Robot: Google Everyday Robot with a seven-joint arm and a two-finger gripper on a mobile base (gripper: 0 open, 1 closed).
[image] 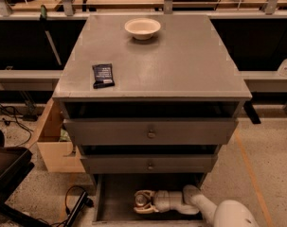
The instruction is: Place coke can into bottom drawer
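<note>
The bottom drawer (113,198) is pulled open at the foot of the grey cabinet and shows its dark floor. My gripper (139,202) reaches into it from the right, low over the floor near the drawer's middle. Its pale fingers (146,193) close around the coke can (141,200). Only the can's silver top and a little of its side show between them. My white arm (228,214) enters from the lower right corner.
Two upper drawers with round knobs (151,133) are slightly open above the gripper. A white bowl (142,28) and a black snack packet (103,75) lie on the cabinet top. A cardboard box (52,143), a dark chair (5,174) and cables (76,205) are on the left.
</note>
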